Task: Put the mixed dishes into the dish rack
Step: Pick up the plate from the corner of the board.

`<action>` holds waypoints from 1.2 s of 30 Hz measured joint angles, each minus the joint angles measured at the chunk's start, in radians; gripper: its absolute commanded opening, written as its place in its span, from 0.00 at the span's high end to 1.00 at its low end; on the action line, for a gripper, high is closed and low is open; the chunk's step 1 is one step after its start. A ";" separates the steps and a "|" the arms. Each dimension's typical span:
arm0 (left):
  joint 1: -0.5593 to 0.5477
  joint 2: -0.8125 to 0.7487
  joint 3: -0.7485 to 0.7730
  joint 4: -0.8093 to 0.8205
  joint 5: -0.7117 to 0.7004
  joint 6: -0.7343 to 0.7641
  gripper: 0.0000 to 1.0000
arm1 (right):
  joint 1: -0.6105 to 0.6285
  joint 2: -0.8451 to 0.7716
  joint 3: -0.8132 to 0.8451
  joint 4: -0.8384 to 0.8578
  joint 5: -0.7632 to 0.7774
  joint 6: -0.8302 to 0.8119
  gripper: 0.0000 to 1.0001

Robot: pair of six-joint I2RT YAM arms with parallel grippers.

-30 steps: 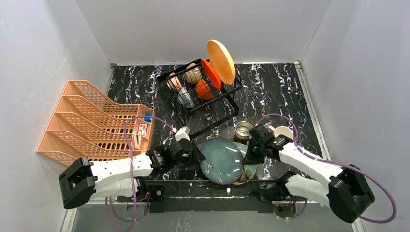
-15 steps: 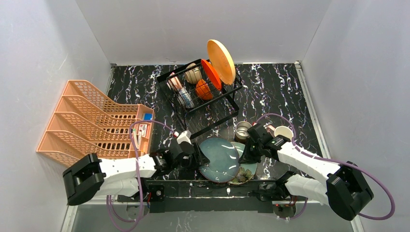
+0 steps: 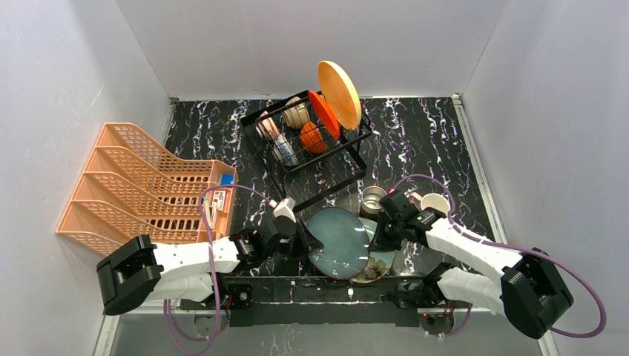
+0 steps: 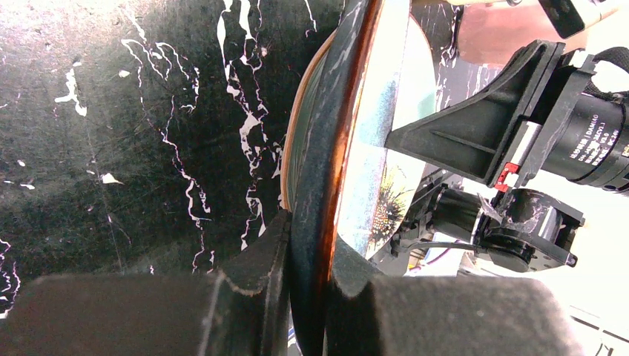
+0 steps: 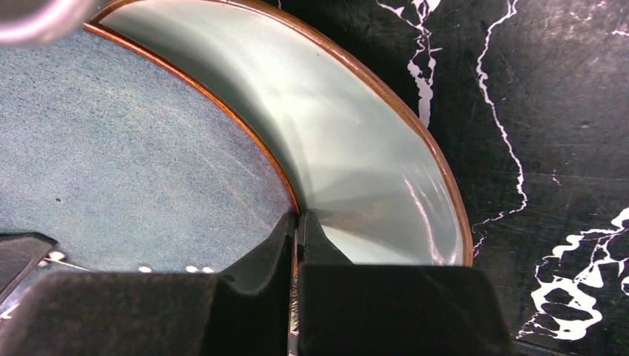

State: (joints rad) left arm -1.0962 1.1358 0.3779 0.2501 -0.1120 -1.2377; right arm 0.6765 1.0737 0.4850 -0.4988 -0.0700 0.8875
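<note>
Two grippers: each clamps the rim of one grey-green plate (image 3: 339, 241), from opposite sides, near the front edge of the table (image 3: 423, 141).
Left gripper (image 4: 311, 239): fingers closed on the plate's left rim, which the left wrist view shows edge-on between them.
Right gripper (image 5: 298, 222): fingers shut tight on the right rim; their bases are cut off by the lower edge of the right wrist view.
Second plate (image 5: 363, 178): pale green, lying under the held one; only a crescent of it shows.
Steel cup (image 3: 372, 199): partly hidden behind the right wrist.
White bowl (image 3: 435, 202): just right of the cup; a small pink item between them is too covered to identify.
Dish rack (image 3: 274, 105): at the rear, its base frame reaching almost to the held plate; it holds a yellow plate (image 3: 339, 93), a red-orange plate (image 3: 324, 113) and bowls whose patterns are too small to read.
Change since one second ago: the held plate looks narrower and more tilted; the left gripper, then just off the rim, now grips it; the right grip is unchanged.
</note>
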 measured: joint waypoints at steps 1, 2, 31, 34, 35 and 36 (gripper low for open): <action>0.000 -0.001 0.000 0.000 0.000 0.000 1.00 | 0.000 -0.001 0.000 0.000 0.000 0.000 0.96; 0.000 -0.002 0.000 -0.002 0.000 0.001 1.00 | 0.000 -0.003 0.000 0.000 0.000 0.000 0.93; 0.008 -0.367 0.075 -0.241 0.000 0.133 1.00 | 0.007 -0.336 0.271 -0.137 -0.072 -0.057 0.13; 0.008 -0.423 0.099 -0.241 0.005 0.146 1.00 | 0.007 -0.345 0.312 -0.158 -0.086 -0.087 0.11; 0.008 -0.438 0.105 -0.240 0.008 0.150 1.00 | 0.007 -0.349 0.330 -0.166 -0.091 -0.099 0.11; 0.008 -0.451 0.110 -0.240 0.011 0.154 1.00 | 0.007 -0.352 0.343 -0.169 -0.094 -0.106 0.10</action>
State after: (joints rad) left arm -1.0882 0.6846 0.4881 0.0105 -0.1013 -1.0832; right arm 0.6838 0.7212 0.8276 -0.6682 -0.1642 0.7815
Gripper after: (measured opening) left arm 0.109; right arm 0.888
